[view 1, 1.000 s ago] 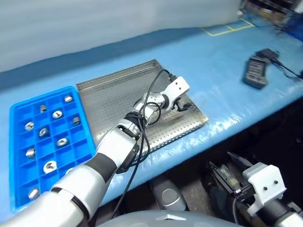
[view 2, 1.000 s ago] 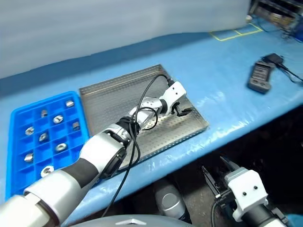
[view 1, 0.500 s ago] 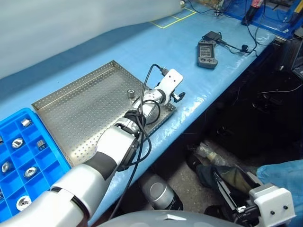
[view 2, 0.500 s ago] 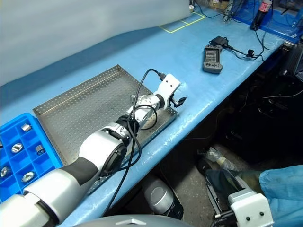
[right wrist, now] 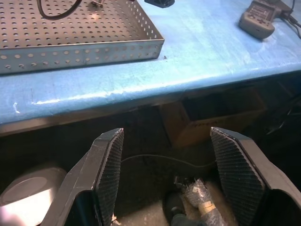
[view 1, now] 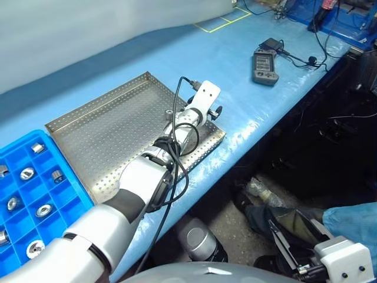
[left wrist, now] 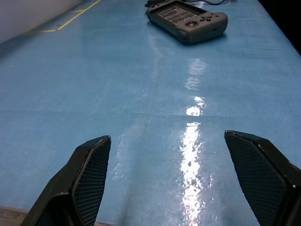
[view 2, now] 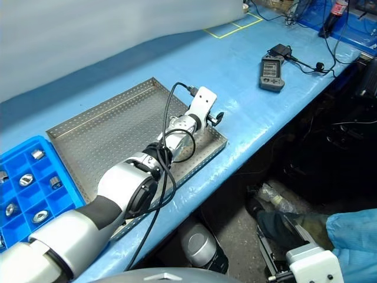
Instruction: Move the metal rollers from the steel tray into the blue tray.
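- The steel tray (view 1: pixel 100 132) lies on the blue-covered desk (view 1: pixel 235 65), one corner close to the desk's near edge.
- One of the metal rollers (view 1: pixel 169 112) stands on the tray's perforated floor, just beside the left arm's wrist and partly hidden by it in the left eye view.
- The blue tray (view 1: pixel 23 206) sits to the left of the steel tray, their edges close together. Several rollers (view 1: pixel 27 173) lie in its square compartments, one to a compartment; many compartments in view hold nothing.
- The left tool (left wrist: pixel 181 174) reaches across the steel tray, out over the tray's right rim. In the left wrist view its two black fingers (left wrist: pixel 91 176) stand wide apart with nothing between them, so it is released. Bare blue desk shows past the fingertips.
- A black cable (view 1: pixel 177 147) loops along the left forearm, above the tray.
- A grey handheld controller (view 1: pixel 265 59) with a screen and buttons lies on the desk well beyond the steel tray to the right, with a black cord running off from it.
- Yellow tape lines (view 1: pixel 221 20) mark the desk's far part.
- The right tool (right wrist: pixel 164 179) hangs below the desk's front edge, well apart from both trays. Its two fingers (right wrist: pixel 110 172) are spread with nothing between them, released. Past them its wrist view shows the underside of the desk, the steel tray's near rim and dark clutter on the floor.
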Tool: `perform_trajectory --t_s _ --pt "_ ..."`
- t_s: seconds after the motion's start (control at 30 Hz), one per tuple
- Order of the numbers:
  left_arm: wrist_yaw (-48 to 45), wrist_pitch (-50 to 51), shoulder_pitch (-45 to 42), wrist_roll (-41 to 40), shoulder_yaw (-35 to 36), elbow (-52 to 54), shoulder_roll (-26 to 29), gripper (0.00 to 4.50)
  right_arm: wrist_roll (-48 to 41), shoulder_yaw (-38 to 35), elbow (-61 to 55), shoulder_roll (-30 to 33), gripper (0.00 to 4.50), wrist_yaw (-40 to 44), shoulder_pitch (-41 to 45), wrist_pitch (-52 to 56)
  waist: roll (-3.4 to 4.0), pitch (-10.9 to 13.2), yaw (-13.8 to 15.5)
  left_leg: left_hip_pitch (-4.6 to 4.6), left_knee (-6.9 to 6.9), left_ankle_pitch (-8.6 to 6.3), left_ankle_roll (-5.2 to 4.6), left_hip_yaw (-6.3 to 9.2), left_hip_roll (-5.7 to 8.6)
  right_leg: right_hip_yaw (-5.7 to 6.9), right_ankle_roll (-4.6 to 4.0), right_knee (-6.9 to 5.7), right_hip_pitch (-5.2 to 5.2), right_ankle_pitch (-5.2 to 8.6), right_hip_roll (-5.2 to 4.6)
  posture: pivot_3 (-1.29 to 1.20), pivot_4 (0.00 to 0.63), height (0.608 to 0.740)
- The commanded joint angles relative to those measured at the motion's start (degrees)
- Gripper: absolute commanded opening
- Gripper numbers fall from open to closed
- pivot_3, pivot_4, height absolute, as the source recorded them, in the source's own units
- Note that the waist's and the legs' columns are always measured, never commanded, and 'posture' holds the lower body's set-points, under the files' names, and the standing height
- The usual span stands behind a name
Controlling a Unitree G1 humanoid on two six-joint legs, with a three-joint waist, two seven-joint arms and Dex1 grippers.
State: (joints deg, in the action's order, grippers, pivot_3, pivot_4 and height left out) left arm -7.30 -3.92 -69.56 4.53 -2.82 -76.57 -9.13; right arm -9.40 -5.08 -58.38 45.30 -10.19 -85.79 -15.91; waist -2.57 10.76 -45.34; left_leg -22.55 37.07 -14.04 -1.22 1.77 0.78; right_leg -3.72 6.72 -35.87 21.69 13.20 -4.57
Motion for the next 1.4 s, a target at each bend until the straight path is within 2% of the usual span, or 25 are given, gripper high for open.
perform_trajectory --t_s 0.03,0.27,0.4,0.5,0.67,0.87,1.07,1.4 --pt "2.34 -0.88 -2.79 0.77 0.50 0.22 -4.34 4.23 0.43 -0.55 -1.62 0.03 3.12 0.84 -0.50 -1.08 0.00 0.00 0.51 -0.01 0.00 -0.02 -0.04 0.00 0.08 -0.01 0.07 0.00 0.00 0.04 -0.07 -0.75 0.150 0.740" --pt "5.99 -0.38 -2.75 2.52 -0.30 0.00 -4.38 4.23 -0.52 -0.65 -1.62 0.77 3.12 0.47 1.00 -0.38 0.02 -0.01 1.16 -0.03 0.00 -0.19 -0.46 -0.05 0.74 -0.03 0.51 -0.03 -0.02 0.27 -0.73 -0.75 0.150 0.740" --pt "7.53 0.05 -2.21 3.58 -0.67 -0.13 -4.65 4.23 -2.18 0.58 -1.62 1.31 3.12 -0.80 4.80 3.00 0.02 -0.01 1.21 -0.10 0.12 -0.28 -0.78 -0.14 0.95 -0.06 0.77 0.03 -0.07 0.31 -0.98 -0.75 0.150 0.740" --pt "8.36 0.27 -1.37 4.15 -0.75 -0.25 -4.47 4.23 -4.34 6.46 -1.62 1.65 3.12 -1.11 15.02 8.67 -0.07 -0.04 1.18 -0.09 0.14 -0.24 -0.90 -0.14 1.01 -0.07 0.84 0.06 -0.10 0.31 -1.03 -0.75 0.150 0.740" --pt "8.93 0.39 -0.79 4.76 -0.58 -0.25 -4.07 4.23 -6.41 13.06 -1.62 -2.16 3.12 -2.80 29.32 20.59 0.10 -0.12 1.94 -0.03 0.26 -0.25 -0.96 -0.11 1.07 -0.07 0.92 -0.03 -0.20 0.29 -1.06 -0.73 0.150 0.740" --pt "9.70 0.75 -0.57 5.11 -0.59 -0.25 -3.62 4.23 -12.46 11.15 -1.60 -6.63 3.12 -1.22 42.09 36.93 0.15 -0.20 2.99 -0.10 0.54 -0.27 -1.07 -0.14 1.10 -0.14 1.13 -0.02 -0.27 0.16 -1.06 -0.70 0.150 0.740" --pt "10.16 2.31 0.26 6.27 -1.65 -0.50 -3.34 4.23 -12.36 9.94 -1.62 -9.42 3.12 0.91 44.10 41.42 0.18 -0.22 4.60 -0.14 0.66 -0.25 -1.18 -0.14 1.11 -0.17 1.17 -0.08 -0.29 0.14 -1.06 -0.70 0.150 0.740" --pt "10.47 5.61 1.85 6.80 -1.29 -0.75 -3.92 4.23 -9.92 9.12 -1.62 -12.12 3.12 3.30 42.31 41.35 0.20 -0.23 4.62 -0.16 0.67 -0.27 -1.20 -0.15 1.11 -0.19 1.19 -0.08 -0.26 0.12 -1.06 -0.71 0.150 0.740"
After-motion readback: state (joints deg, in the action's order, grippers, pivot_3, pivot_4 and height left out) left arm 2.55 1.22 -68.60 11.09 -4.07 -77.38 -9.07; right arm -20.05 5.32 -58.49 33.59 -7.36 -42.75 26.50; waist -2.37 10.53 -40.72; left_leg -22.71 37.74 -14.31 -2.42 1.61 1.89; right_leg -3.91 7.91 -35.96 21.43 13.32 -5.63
